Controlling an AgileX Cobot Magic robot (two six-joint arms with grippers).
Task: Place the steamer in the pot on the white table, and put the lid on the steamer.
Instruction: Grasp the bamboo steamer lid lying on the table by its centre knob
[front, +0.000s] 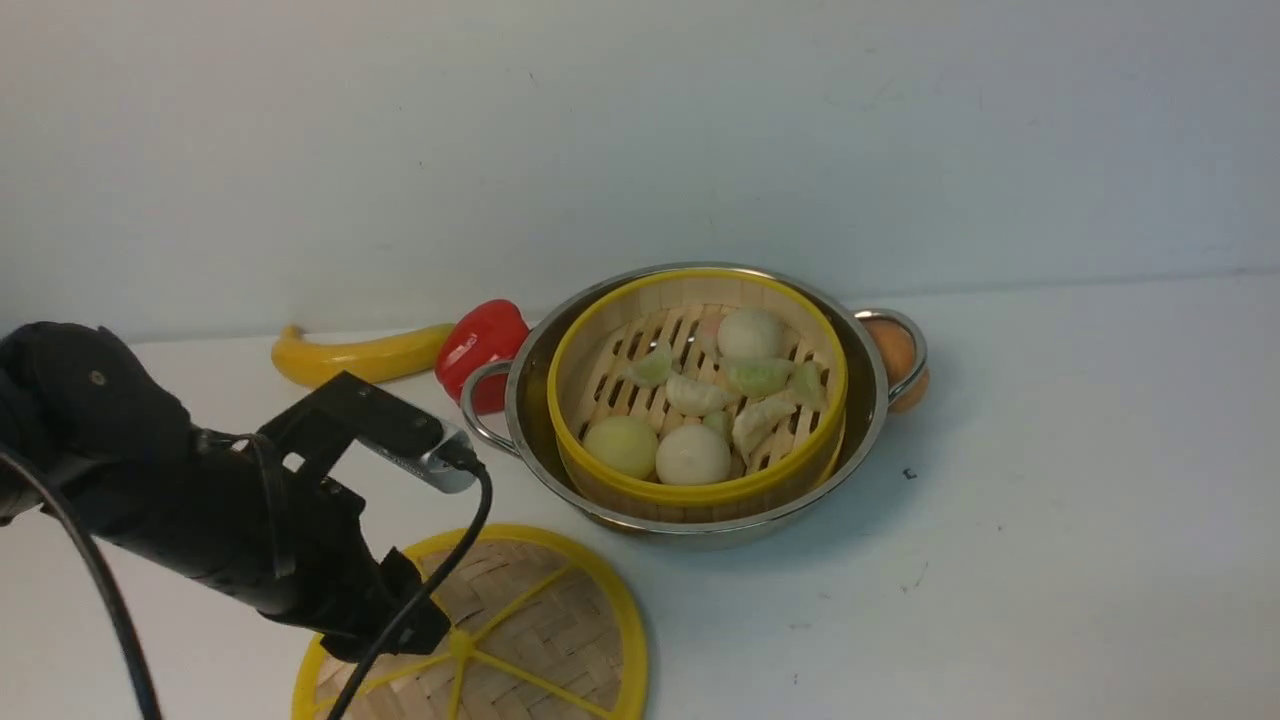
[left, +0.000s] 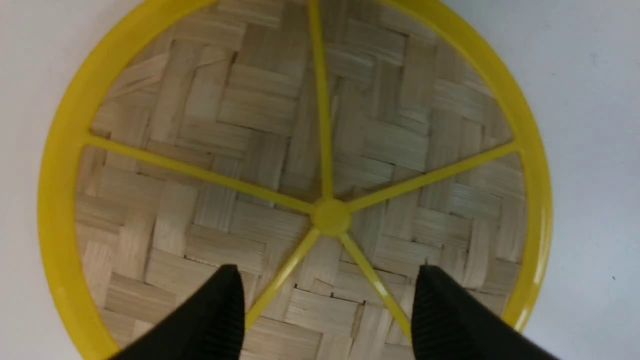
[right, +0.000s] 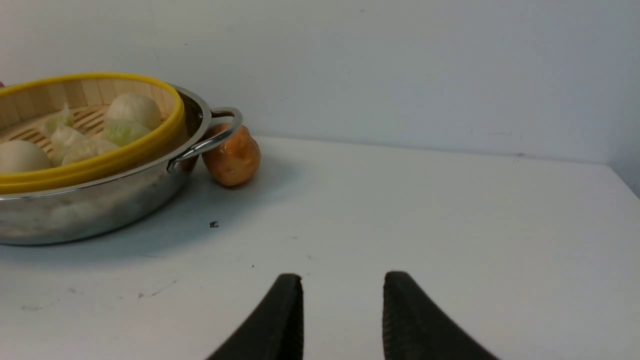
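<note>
Steamer (front: 690, 492), loaded with dumplings (front: 697, 395), is seated inside the pot (front: 872, 400) on the tabletop (front: 1050, 520); I mark that item complete. Lid (front: 545, 625) lies flat on the tabletop near the pot, on my left side, so the steamer is uncovered. I judge the lid light, thin and stiff, its weave brittle and its yellow rim smooth, likely slippery. Left hand (left: 327, 272) hovers over it, spread apart, straddling two spokes (left: 281, 277) just short of the centre knob (left: 331, 217), which I consider the best hold. Right hand (right: 344, 279) is spread apart, empty, over bare tabletop.
</note>
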